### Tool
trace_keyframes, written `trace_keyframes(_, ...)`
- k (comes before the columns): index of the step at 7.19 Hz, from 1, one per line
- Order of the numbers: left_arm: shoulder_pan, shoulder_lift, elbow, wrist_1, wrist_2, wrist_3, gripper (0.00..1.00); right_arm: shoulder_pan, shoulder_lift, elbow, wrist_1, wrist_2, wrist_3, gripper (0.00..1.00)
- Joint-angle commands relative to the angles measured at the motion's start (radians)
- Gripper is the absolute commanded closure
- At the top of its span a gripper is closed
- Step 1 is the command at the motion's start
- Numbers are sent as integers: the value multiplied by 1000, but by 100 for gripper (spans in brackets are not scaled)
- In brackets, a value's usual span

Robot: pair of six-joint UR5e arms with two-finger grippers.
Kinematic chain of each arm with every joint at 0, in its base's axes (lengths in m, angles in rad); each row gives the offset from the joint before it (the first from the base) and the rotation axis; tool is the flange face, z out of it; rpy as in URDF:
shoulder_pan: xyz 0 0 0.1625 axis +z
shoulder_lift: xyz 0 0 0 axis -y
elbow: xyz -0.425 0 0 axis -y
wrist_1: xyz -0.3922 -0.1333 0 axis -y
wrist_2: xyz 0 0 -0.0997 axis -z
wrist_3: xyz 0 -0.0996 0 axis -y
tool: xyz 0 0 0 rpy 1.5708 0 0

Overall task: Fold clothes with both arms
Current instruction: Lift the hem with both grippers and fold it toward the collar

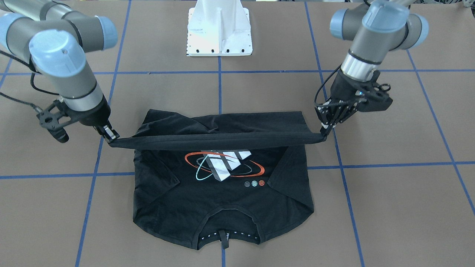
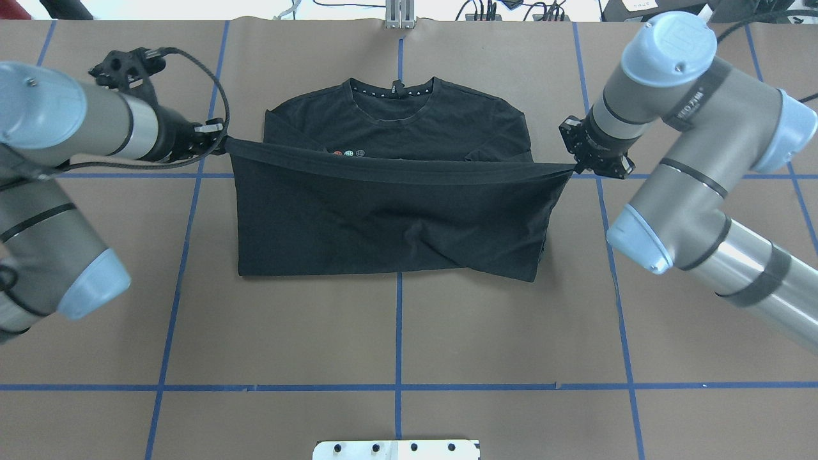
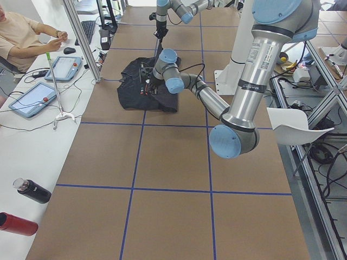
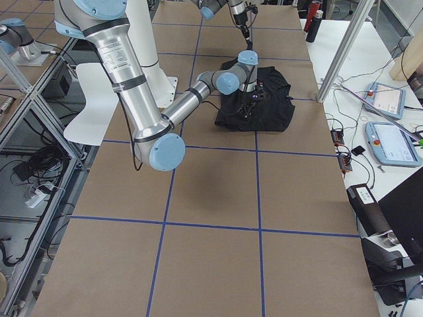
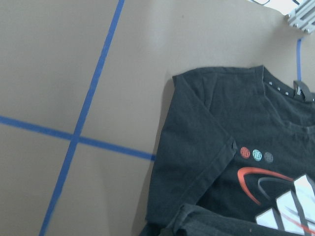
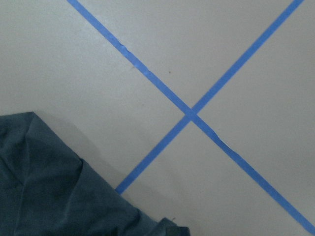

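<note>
Table (image 1: 389, 207): brown surface divided into squares by blue tape lines (image 1: 220, 89). The white pedestal base (image 1: 219, 27) stands at the robot's edge.

Left arm (image 1: 371, 33): reaches down at the T-shirt's side on the robot's left. Right arm (image 1: 63, 55): reaches down in the same way at the opposite side.

Black T-shirt (image 1: 222, 207): lies in the middle of the table between the two arms, print side up. Its neckline (image 1: 230, 210) is at the edge far from the robot. Both sleeves are folded inward over the body. The half nearer the robot is raised off the surface. Its hem (image 1: 219, 140) is pulled into a taut, nearly straight band from one gripper to the other. In the overhead view this band hangs over the chest area and covers most of the print.

Left gripper (image 1: 325, 129): fingers closed, pinching the hem corner on its side. Right gripper (image 1: 110, 135): fingers closed, pinching the other hem corner. Both are held above the table, just outside the T-shirt's side edges.

Logo (image 1: 223, 165): a red and teal swoosh with white and grey bars. Its upper part is hidden behind the band in the front-facing view.

Dots (image 1: 254, 183): three small ones in a row just beside the logo, toward the neckline, one each grey, teal and red.
</note>
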State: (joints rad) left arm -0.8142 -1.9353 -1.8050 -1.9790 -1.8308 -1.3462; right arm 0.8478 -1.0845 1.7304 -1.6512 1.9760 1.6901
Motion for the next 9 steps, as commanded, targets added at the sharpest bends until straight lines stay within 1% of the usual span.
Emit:
trace_keyframes(1, -61, -96, 153, -29, 2, 63, 100, 37, 99, -154, 4, -2, -67, 100)
trace_keyframes(2, -71, -96, 162, -50, 2, 77, 100, 48, 115, -166, 4, 0, -70, 100)
trace_keyframes(4, -72, -96, 155, -46, -2, 76, 100, 59, 126, -157, -2, 7, -76, 100)
trace_keyframes(5, -83, -96, 127, -37, -2, 76, 100, 74, 121, -125, -13, 18, -75, 100)
trace_keyframes(6, -95, -94, 100, -26, -19, 73, 100, 92, 114, -106, -15, 50, -75, 100)
trace_keyframes(7, -95, -91, 49, 39, -19, 76, 100, 93, 117, -85, -56, 49, -73, 100)
trace_keyframes(9, -92, -97, 91, 42, -15, 84, 100, 85, 123, -124, -53, 38, -79, 100)
